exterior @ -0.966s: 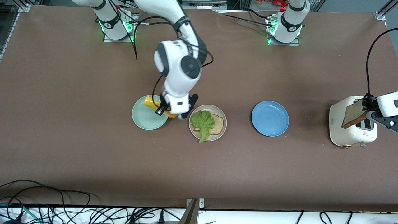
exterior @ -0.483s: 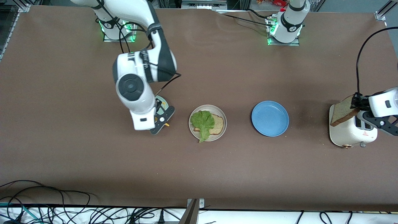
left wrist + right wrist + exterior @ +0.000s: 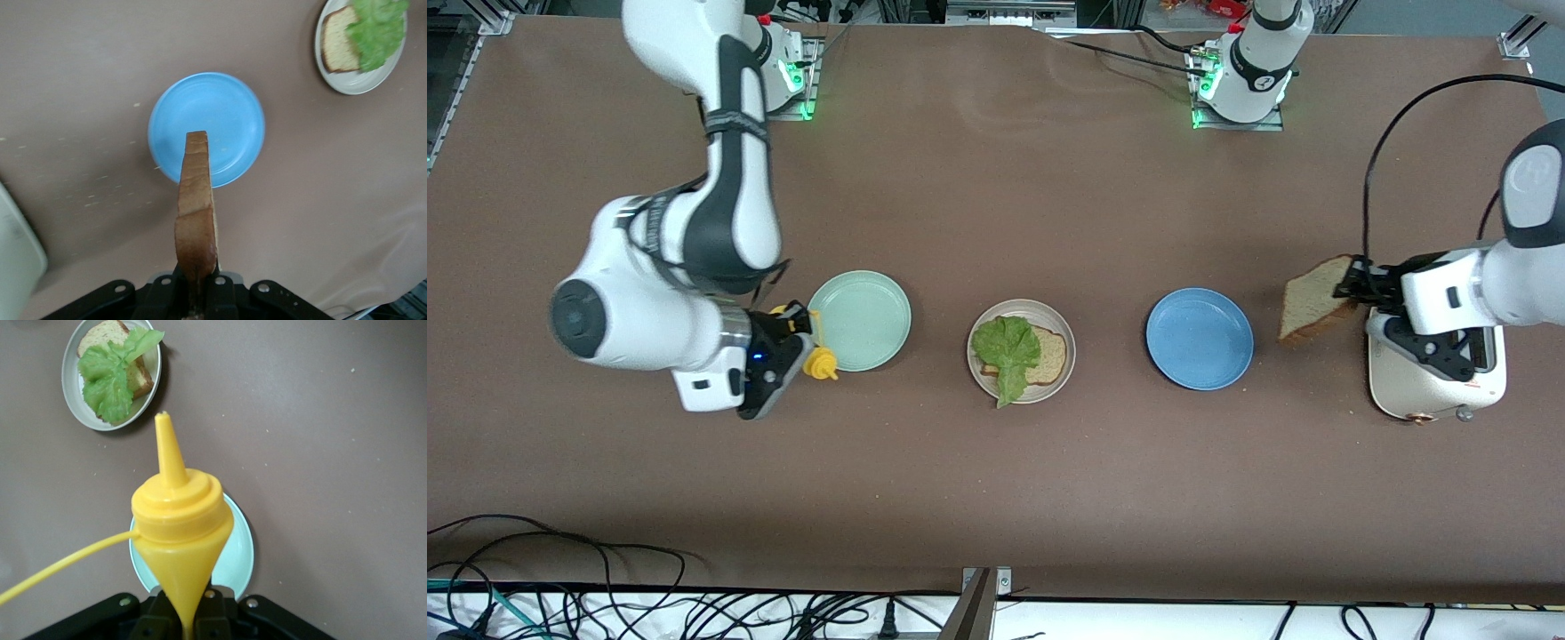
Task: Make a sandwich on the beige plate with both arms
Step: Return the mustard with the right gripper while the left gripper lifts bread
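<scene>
Right gripper (image 3: 787, 342): clenched on a yellow squeeze bottle (image 3: 815, 356), held up over the table just beside the mint-green plate, toward the right arm's end; in the right wrist view the bottle's nozzle (image 3: 167, 447) points away from the fingers.

Mint-green plate (image 3: 869, 307): on the table between the right gripper and the beige plate, nothing on it.

Beige plate (image 3: 1060, 329): middle of the table, between the mint-green plate and the blue plate.

Bottom bread slice (image 3: 1051, 356): lies flat on the beige plate.

Lettuce leaf (image 3: 1007, 348): rests on the bread slice, covering the part toward the right arm's end; its tip hangs over the plate rim nearest the front camera.

Blue plate (image 3: 1199, 338): on the table between the beige plate and the toaster, nothing on it.

Second bread slice (image 3: 1313, 298): grasped by one edge, held in the air on edge between the blue plate and the toaster.

Left gripper (image 3: 1352, 283): clamped on the second bread slice, over the table just beside the toaster.

Toaster (image 3: 1432, 391): white, at the left arm's end of the table, partly hidden under the left arm.
</scene>
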{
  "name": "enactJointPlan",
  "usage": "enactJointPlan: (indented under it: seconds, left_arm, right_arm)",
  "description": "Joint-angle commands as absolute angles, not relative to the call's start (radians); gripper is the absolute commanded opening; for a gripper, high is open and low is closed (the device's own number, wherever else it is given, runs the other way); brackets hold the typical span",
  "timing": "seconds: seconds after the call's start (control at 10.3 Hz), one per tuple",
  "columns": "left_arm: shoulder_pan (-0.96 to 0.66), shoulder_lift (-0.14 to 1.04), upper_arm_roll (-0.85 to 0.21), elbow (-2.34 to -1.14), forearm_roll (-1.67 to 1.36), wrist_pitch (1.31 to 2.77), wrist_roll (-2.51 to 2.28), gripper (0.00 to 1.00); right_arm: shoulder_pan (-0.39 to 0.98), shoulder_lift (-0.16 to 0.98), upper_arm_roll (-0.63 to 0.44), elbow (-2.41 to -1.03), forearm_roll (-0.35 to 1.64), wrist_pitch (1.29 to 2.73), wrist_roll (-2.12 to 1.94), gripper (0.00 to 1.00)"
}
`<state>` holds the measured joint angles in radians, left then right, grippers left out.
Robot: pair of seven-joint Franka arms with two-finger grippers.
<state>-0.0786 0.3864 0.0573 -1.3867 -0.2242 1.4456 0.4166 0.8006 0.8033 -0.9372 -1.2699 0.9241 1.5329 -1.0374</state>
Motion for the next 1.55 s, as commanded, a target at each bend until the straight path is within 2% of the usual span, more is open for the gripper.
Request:
enactJointPlan:
  seconds: [0.0, 0.19, 0.48, 1.16, 1.35, 1.45]
  left_arm:
    - [-0.141, 0.434, 0.069, -1.371, -0.358, 1.430, 0.277, 0.00]
    - [-0.162, 0.475, 0.069, -1.371, -0.499, 1.430, 0.221, 0.00]
    - [-0.218, 0.554, 0.069, -1.364, -0.684, 1.451, 0.131, 0.00]
    - [-0.391, 0.689, 0.069, -1.302, -0.897, 1.788, -0.135, 0.00]
    - [-0.429, 0.721, 0.069, -1.302, -0.968, 1.896, -0.153, 0.00]
    - [-0.440, 0.732, 0.069, -1.302, -0.976, 1.934, -0.158, 0.00]
  right_arm:
    - [0.735, 0.772, -0.919, -1.353, 1.033, 1.461, -1.200, 0.00]
    - [0.689, 0.775, -0.917, -1.438, 1.130, 1.369, -1.310, 0.00]
    - [0.628, 0.784, -0.910, -1.529, 1.177, 1.361, -1.594, 0.00]
    - [0.586, 0.799, -0.908, -1.667, 1.299, 1.287, -2.272, 0.00]
    - [0.519, 0.814, -0.840, -1.721, 1.339, 1.260, -2.461, 0.00]
    - [0.441, 0.821, -0.753, -1.730, 1.350, 1.255, -2.535, 0.00]
